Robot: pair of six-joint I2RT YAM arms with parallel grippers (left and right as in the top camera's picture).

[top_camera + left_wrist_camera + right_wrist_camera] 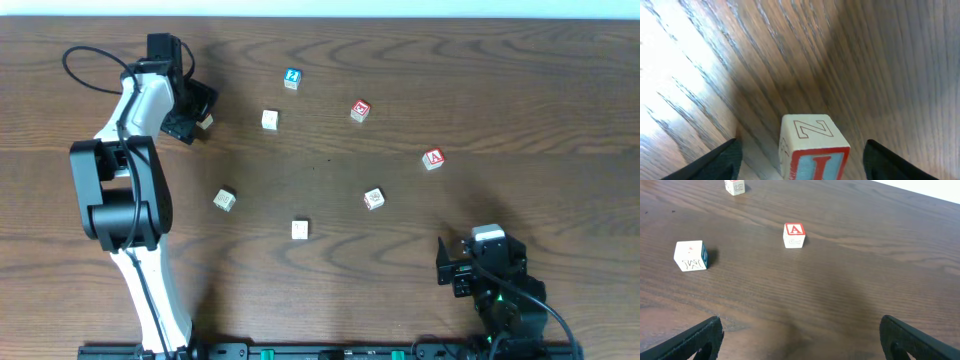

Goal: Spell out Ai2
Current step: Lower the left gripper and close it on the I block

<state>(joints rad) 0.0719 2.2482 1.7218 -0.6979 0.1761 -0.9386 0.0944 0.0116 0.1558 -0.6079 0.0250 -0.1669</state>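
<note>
The red-framed I cube stands on the table between my left gripper's fingers, with a gap on each side; its top face carries an outlined Z. The jaws are open around it. From overhead this gripper is at the far left with the cube at its tips. The red-framed A cube lies right of centre, ahead of my right gripper in the wrist view. A blue-framed cube sits at the back, its mark too small to read. My right gripper is open, holding nothing.
Another red-marked cube lies at the back, right of centre. Pale cubes sit at mid-back, left of centre, front centre and right of centre; the last shows a W.
</note>
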